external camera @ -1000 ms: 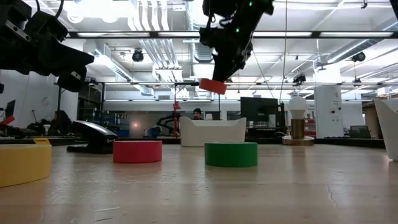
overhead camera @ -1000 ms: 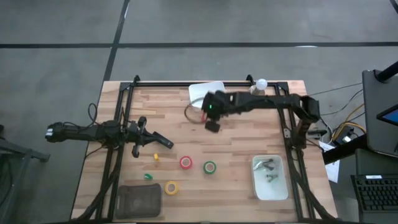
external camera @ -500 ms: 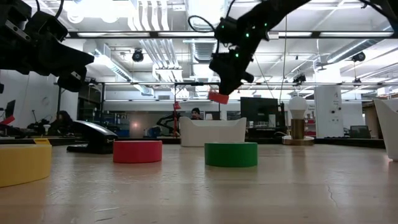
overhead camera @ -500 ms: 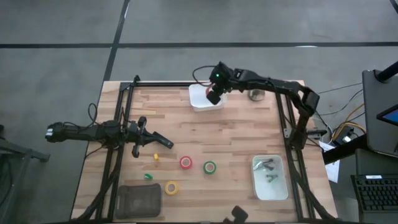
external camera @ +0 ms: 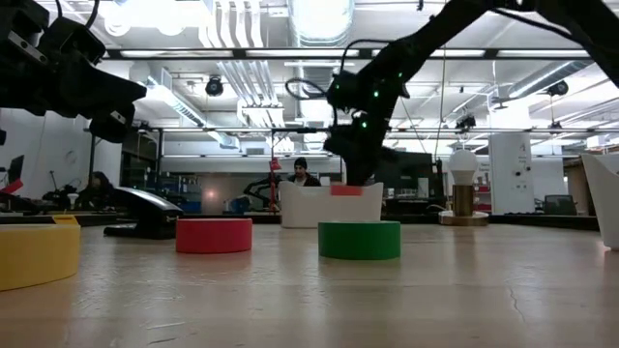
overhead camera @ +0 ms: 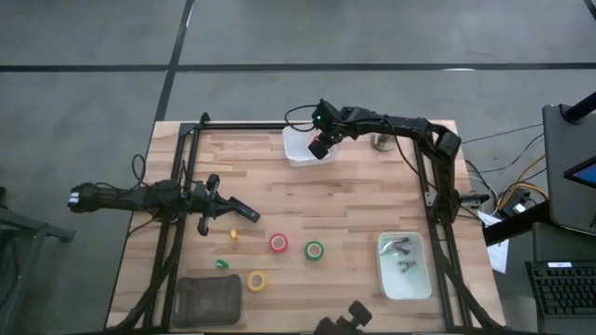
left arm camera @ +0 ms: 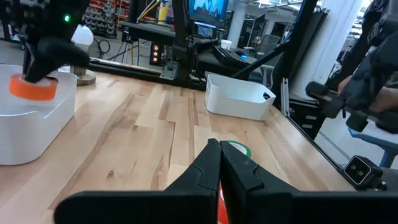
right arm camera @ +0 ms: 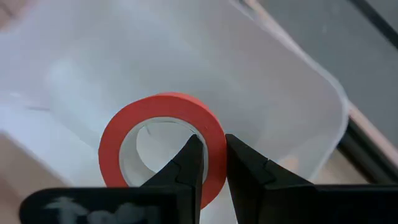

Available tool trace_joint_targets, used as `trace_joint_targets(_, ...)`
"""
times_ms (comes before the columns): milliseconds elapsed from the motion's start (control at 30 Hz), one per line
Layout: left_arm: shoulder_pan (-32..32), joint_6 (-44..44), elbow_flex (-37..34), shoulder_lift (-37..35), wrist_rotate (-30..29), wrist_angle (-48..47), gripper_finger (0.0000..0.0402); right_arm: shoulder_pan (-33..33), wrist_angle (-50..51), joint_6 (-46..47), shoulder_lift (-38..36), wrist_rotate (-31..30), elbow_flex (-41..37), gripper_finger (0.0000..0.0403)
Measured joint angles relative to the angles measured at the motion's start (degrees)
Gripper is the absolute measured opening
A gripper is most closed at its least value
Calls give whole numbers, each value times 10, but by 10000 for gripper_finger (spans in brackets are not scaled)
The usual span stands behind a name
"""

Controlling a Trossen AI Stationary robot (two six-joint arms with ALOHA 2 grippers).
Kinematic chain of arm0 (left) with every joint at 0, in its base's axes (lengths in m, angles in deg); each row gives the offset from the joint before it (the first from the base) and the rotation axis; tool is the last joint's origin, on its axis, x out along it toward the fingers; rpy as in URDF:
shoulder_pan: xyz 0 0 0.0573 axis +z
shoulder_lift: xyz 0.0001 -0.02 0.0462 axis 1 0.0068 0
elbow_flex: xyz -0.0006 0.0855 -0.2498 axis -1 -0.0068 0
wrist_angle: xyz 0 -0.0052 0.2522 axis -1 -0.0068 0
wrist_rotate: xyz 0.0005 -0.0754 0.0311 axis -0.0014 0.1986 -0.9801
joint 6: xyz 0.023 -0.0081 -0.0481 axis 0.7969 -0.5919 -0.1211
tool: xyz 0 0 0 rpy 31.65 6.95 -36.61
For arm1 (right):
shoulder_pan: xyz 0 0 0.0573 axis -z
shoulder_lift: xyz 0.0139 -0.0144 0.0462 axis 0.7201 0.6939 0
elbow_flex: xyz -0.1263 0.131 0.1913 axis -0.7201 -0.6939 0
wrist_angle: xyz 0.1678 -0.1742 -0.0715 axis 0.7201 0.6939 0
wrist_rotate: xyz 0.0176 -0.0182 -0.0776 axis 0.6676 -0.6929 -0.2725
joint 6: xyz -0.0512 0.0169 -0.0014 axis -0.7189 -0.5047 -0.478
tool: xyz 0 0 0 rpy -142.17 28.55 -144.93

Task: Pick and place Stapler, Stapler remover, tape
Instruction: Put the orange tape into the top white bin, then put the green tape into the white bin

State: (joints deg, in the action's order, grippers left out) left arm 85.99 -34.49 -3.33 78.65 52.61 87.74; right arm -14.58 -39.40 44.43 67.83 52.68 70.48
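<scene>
The right pincer (right arm camera: 210, 163) is gripping a red tape roll (right arm camera: 163, 144) by its wall, ring lying roughly flat, over the white bin (overhead camera: 300, 149).

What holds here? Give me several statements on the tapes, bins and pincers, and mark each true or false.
1. The right pincer grips a red tape roll by its wall. True.
2. That roll hangs over the white bin at the table's far edge. True.
3. The left pincer stands wide open. False: its fingers are shut together, holding nothing.
4. The green roll already lies in the white bin. False: it lies on the table beside another red roll.
5. The yellow roll lies on the table. True.
</scene>
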Motion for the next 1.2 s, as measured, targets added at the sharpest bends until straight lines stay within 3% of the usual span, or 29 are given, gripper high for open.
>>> trace_joint_targets(500,0,0,0,0,0,0,7,5,2,-8,25,-1,1,56)
trace_joint_targets(900,0,0,0,0,0,0,7,4,4,-13,19,-20,1,141)
trace_joint_targets(1200,0,0,0,0,0,0,7,-22,10,-22,-42,-32,0,148)
